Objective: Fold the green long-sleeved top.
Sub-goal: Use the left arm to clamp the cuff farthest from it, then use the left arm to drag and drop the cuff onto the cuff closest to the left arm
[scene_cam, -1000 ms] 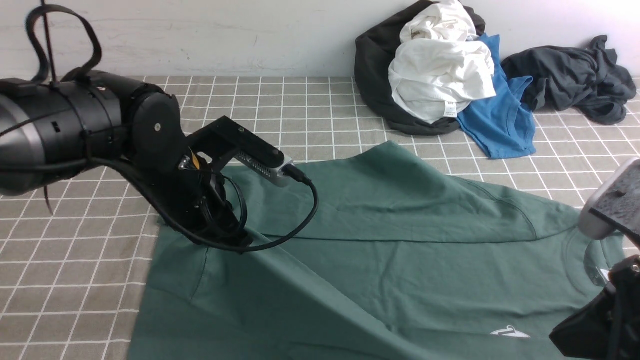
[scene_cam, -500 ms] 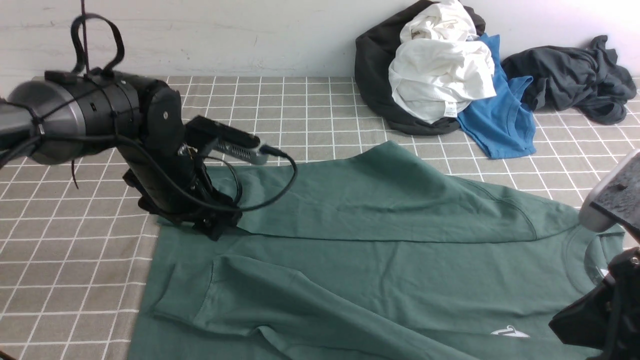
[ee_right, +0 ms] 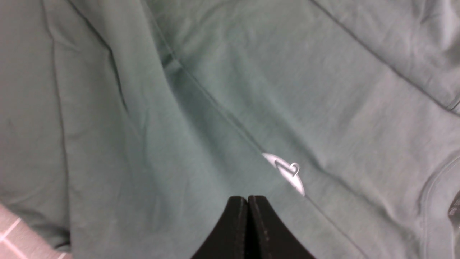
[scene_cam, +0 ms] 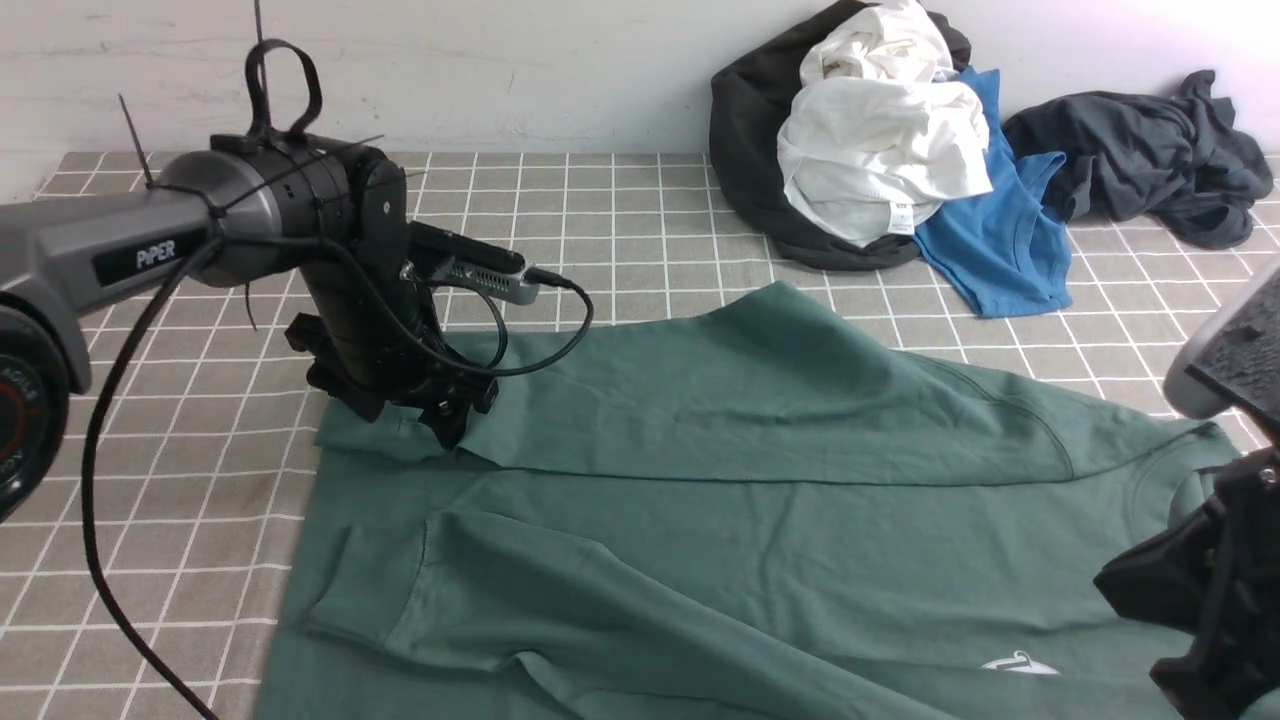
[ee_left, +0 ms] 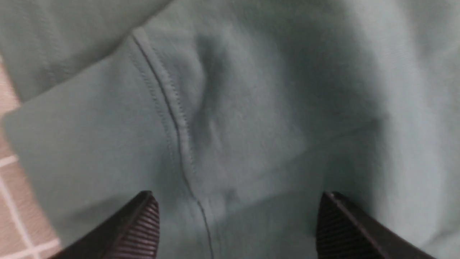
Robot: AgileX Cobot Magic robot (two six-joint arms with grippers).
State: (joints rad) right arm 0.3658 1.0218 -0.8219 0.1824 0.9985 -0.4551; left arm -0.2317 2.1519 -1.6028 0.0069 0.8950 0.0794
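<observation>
The green long-sleeved top lies spread on the checked cloth, collar to the right, white chest logo near the front. Both sleeves lie folded across the body; the near sleeve's cuff rests at the hem end. My left gripper stands open just over the far sleeve's cuff, its fingertips wide apart with only fabric below and nothing gripped. My right gripper is shut and empty, hovering over the chest beside the logo; in the front view it shows at the lower right.
At the back right against the wall sits a pile of clothes: a white garment on a black one, a bright blue shirt and a dark grey garment. Bare checked tablecloth lies to the left.
My left gripper opened and let go of the near sleeve, which dropped flat across the body. The left arm then drew back to the far sleeve's cuff.
</observation>
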